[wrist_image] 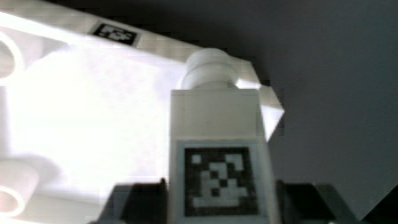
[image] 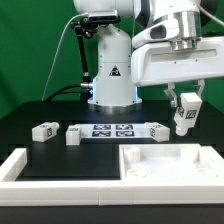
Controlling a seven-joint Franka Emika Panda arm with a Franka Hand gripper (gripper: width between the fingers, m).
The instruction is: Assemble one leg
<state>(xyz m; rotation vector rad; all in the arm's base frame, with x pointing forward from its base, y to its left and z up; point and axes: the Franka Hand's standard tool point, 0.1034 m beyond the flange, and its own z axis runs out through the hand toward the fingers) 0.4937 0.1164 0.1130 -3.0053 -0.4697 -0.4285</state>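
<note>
My gripper [image: 184, 112] is shut on a leg [image: 184, 118], a small white oblong block with a black-and-white code tag, and holds it upright in the air above the far right corner of the large white panel [image: 165, 165]. In the wrist view the held leg [wrist_image: 221, 130] fills the middle between my two dark fingers [wrist_image: 135, 203], its round end pointing down at the panel [wrist_image: 89, 110]. Three more legs lie on the black table: one [image: 44, 131] at the exterior view's left, one [image: 74, 135] beside it, one [image: 153, 132] right of the marker board.
The marker board [image: 112, 130] lies flat in front of the robot base [image: 112, 75]. A white rimmed frame [image: 30, 168] runs along the table's front and left. The panel has a raised rim and corner holes.
</note>
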